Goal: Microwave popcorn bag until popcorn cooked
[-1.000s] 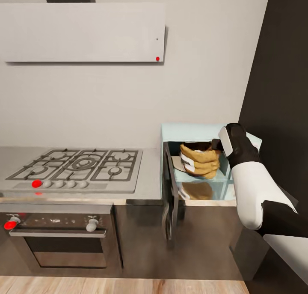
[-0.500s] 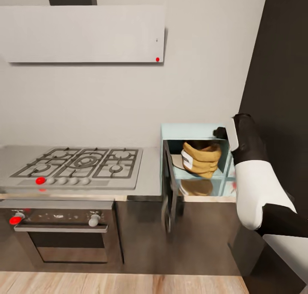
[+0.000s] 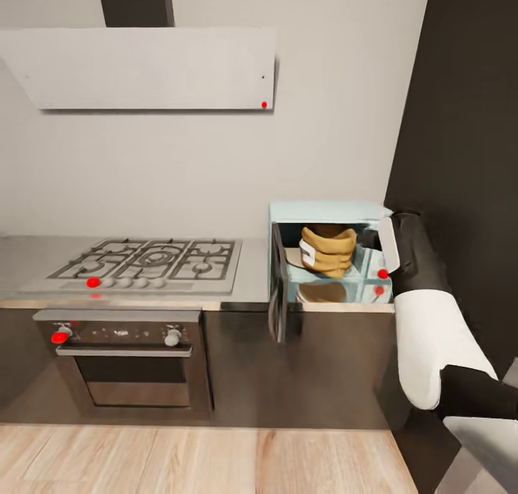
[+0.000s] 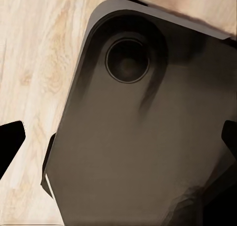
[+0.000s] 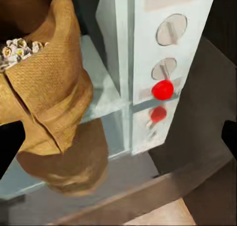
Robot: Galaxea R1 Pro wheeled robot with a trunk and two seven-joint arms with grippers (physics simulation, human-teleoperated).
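While the popcorn bag (image 3: 328, 250) sat inside the microwave (image 3: 327, 253), its tan sack stood on the pale floor of the cavity, mouth up and white label band facing the open door side. In the right wrist view the bag (image 5: 47, 83) showed a rolled rim with pale popcorn (image 5: 15, 51) heaped in its mouth, and its reflection lay on the glossy floor beneath it. The microwave door (image 3: 278, 284) hung open, swung out toward the hob. On the control panel (image 5: 165, 63) two white round knobs sat above a red indicator dot (image 5: 162, 89) — a second red spot showed just below it.

The right gripper (image 3: 385, 239) hung at the microwave's right front corner, just beside the panel. Its dark fingertips (image 5: 11, 144) appeared at the two edges of the wrist picture, set wide apart with nothing between them.

The microwave rested on the grey metal counter (image 3: 253, 282), beside the silver gas hob (image 3: 147, 262) with its grey grates. Below the hob sat a dark oven (image 3: 129, 361) with a bar handle, and above it a pale extractor hood (image 3: 144, 67). Light wood flooring (image 3: 194, 458) ran along the cabinets.

The left gripper (image 4: 118, 142) pointed down at a dark part of the robot's base (image 4: 138, 137) over the wood floor — its fingertips likewise stood wide at the picture's edges, empty.
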